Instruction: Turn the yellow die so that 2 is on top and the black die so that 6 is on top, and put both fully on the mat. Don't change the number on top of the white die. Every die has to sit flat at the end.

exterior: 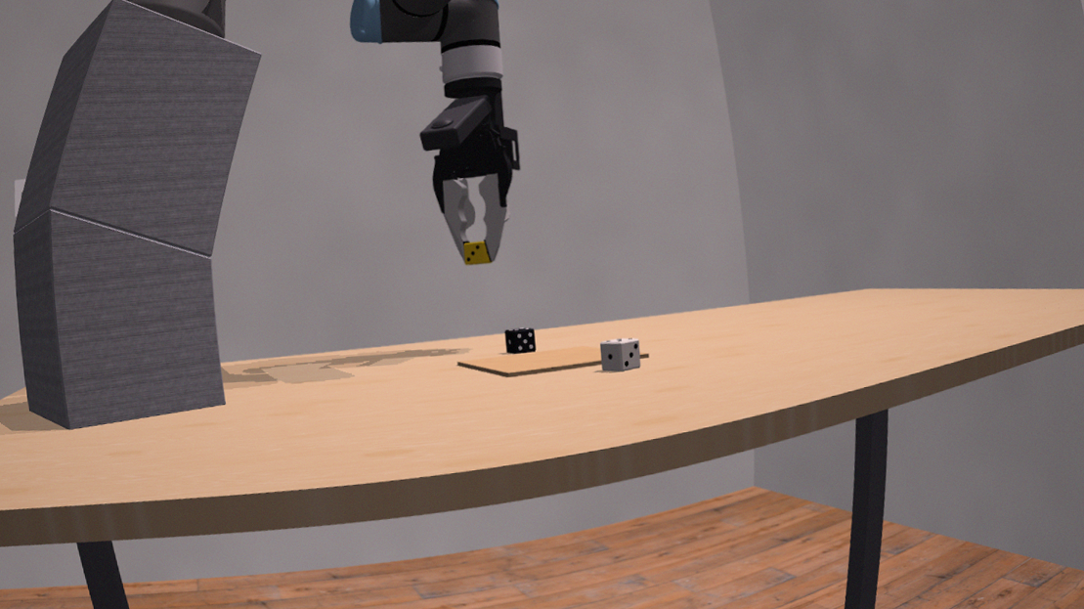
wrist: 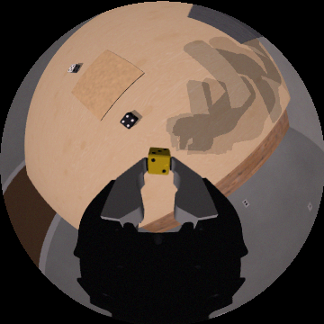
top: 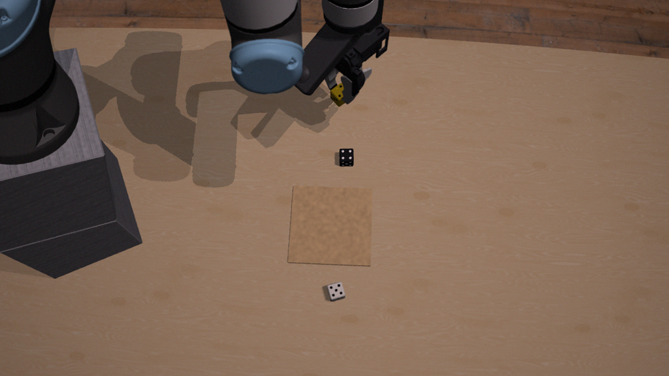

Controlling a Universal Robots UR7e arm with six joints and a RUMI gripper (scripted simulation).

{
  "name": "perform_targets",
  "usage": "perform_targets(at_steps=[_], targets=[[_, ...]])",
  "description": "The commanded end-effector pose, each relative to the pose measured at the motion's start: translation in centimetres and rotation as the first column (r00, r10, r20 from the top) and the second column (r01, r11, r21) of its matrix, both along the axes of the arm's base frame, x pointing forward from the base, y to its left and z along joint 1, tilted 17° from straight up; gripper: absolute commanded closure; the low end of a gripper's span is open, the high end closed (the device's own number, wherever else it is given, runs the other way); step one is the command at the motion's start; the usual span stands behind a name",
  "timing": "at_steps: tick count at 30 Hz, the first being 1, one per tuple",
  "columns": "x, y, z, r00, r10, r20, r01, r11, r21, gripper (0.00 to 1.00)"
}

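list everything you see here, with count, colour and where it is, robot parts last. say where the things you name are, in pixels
yellow die [top: 338,94] [exterior: 477,252] [wrist: 158,162]: one, yellow with dark pips, held up above the table between the fingertips
black die [top: 346,156] [exterior: 520,340] [wrist: 129,120]: one, black with white pips, on the table just off the mat
white die [top: 335,291] [exterior: 620,355] [wrist: 72,68]: one, white with dark pips, on the table past the mat's opposite side
mat [top: 330,225] [exterior: 533,362] [wrist: 108,84]: one, tan, flat on the table
table [top: 497,281] [exterior: 364,432] [wrist: 58,135]: one, light wood top, dark legs, standing on the floor
floor [top: 526,1] [exterior: 379,606]: one, brown planks, below the table
walls [exterior: 601,122]: grey, behind and beside the table
pedestal [top: 52,211] [exterior: 126,330]: one, dark grey, under the arm's base
arm [top: 261,3] [exterior: 469,32]: one, grey and black with blue caps, reaching over the table
gripper [top: 341,89] [exterior: 479,252] [wrist: 158,164]: one, black with grey fingers, at the arm's end, shut on the yellow die
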State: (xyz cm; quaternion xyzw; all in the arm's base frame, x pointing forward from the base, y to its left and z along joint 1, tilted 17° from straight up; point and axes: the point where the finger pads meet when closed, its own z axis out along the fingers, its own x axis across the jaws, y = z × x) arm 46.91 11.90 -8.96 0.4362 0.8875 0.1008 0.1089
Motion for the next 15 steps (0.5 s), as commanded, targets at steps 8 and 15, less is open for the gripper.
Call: perform_targets(at_steps=[8,15], targets=[[-0.18,-0.35,-0.09,0.992,-0.123,-0.013,0.123,0.992,0.035,0.94],[-0.39,-0.69,-0.22,0.969,-0.247,-0.031,0.248,0.966,0.069,0.94]])
